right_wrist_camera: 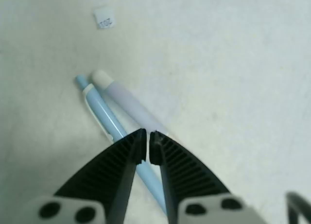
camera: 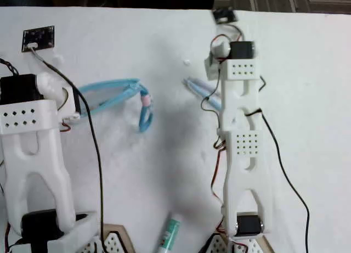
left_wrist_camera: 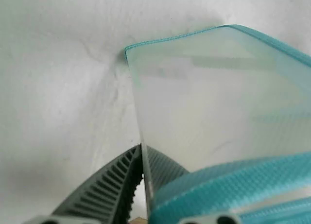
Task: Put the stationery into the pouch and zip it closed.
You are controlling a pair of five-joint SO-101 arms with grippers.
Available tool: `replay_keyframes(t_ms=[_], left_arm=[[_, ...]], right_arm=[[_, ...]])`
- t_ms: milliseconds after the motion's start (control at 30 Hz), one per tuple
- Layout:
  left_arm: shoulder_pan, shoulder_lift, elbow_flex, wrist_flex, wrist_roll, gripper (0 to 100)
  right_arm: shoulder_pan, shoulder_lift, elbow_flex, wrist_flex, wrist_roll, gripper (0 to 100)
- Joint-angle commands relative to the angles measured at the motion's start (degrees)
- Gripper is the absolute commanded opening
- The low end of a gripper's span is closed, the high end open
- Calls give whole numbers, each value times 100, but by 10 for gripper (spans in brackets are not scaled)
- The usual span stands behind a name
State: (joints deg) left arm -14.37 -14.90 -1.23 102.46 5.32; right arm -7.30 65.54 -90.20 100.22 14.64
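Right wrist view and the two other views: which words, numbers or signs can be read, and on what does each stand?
Nothing can be read with certainty.
small white tag on the table: dark marks, too small and blurred to read.
marker: any print is too small to tell.
pouch, blue pen, lilac pen: no text visible.

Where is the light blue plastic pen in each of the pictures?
High view: the light blue plastic pen lies slanted near the middle, partly under the right arm's front end.
Right wrist view: it runs under the right gripper.
Left wrist view: here you see the clear blue-edged pouch instead.
Shared landmark: the pale lilac pen lying right beside it.
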Motion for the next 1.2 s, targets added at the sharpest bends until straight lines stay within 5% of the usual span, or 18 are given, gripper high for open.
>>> replay_keyframes(t_ms=[0,300,533,733,1167], left_arm=[[13,189,18,-9,-44,23],[4,189,18,-9,-44,23],[22,189,18,-18,-44,23],[13,189,18,-18,-44,23],[13,189,18,-18,-44,23]], right_arm=[[-127,-31,18,-286,897,58],[-154,725,35,-453,1257,298],[-233,1253,35,-479,1714,224],[-321,1508,18,-541,2189,8],[207,-426,9,127,1029,17]])
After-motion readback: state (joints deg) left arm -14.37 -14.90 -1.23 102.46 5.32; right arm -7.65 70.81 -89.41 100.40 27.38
